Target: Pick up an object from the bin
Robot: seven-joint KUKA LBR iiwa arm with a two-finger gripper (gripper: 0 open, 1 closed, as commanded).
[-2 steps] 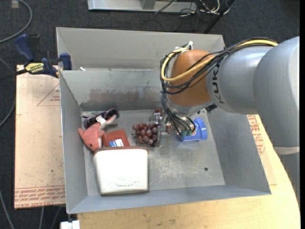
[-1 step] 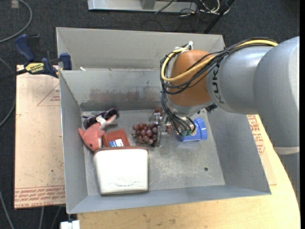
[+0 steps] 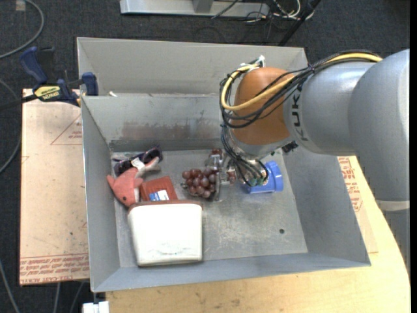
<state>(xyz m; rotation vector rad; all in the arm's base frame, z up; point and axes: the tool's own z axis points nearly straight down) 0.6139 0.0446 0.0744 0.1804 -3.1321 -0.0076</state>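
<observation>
White box (image 3: 166,232) at the bin (image 3: 163,116) front edge; gripper (image 3: 225,168) beside dark grape bunch (image 3: 201,182), mid-bin.
Probably light, knobbly, slippery: pinch across the cluster. Gripper opening: cannot tell.

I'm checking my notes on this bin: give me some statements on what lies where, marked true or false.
The bunch of dark red grapes lies near the middle of the bin. True.
The white box lies against the far wall. False: it lies at the near left.
The blue thing lies right of the grapes. True.
The gripper is over the white box. False: it is at the grapes' right edge.
</observation>
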